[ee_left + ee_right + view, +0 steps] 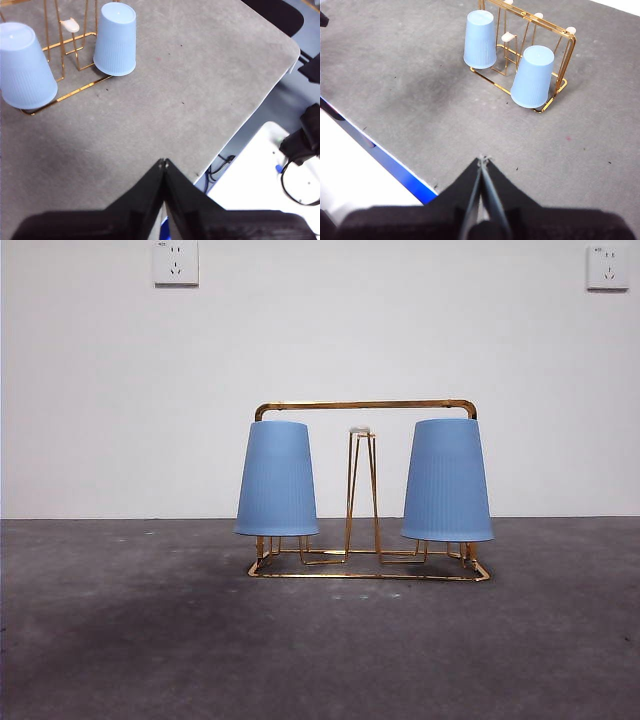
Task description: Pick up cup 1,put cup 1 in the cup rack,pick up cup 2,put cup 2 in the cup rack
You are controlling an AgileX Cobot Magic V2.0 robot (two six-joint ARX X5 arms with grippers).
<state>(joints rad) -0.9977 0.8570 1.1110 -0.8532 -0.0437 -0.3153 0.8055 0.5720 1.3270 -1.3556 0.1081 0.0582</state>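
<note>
The gold wire cup rack [365, 405] stands mid-table. Two ribbed blue cups hang upside down on its prongs: one on the left [276, 478] and one on the right [447, 480]. A white-tipped prong [361, 430] stands bare between them. The rack [75, 92] and both cups [116, 39] [24, 66] show in the left wrist view, and the rack [565, 50] and both cups [480, 39] [533, 76] show in the right wrist view. My left gripper [163, 162] is shut and empty, away from the rack. My right gripper [482, 159] is shut and empty, also away from it.
The grey table [150, 640] ends at a rounded corner [290, 47] in the left wrist view, with cables and black gear [305, 140] beyond it. A blue table edge [380, 155] runs along the near side in the right wrist view. Two wall sockets [175, 262] sit high on the white wall.
</note>
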